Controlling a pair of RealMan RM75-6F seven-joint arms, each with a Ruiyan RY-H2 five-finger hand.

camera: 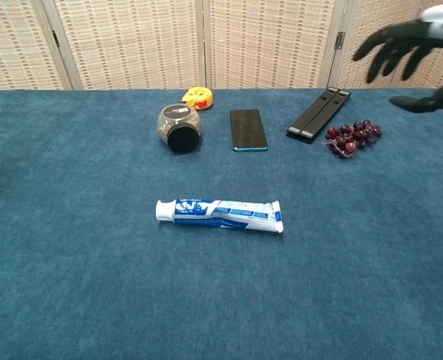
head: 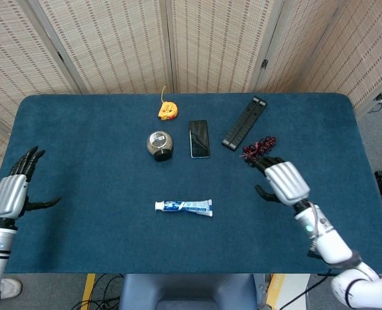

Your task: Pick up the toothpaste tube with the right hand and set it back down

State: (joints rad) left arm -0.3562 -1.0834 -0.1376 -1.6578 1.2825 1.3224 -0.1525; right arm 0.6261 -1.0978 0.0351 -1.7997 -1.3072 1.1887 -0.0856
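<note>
The toothpaste tube (head: 184, 206) (camera: 220, 214) lies flat on the blue table, white cap pointing left, with nothing touching it. My right hand (head: 282, 181) (camera: 410, 52) hovers well to the tube's right, near the grapes, fingers spread and empty. My left hand (head: 14, 189) is raised at the table's left edge, fingers apart, holding nothing; the chest view does not show it.
Behind the tube sit a small round jar (head: 159, 144) on its side, a dark phone (head: 199, 137), a yellow tape measure (head: 167, 110), a black folded bar (head: 244, 122) and a bunch of dark grapes (head: 258, 148). The table's far edge meets folding screens.
</note>
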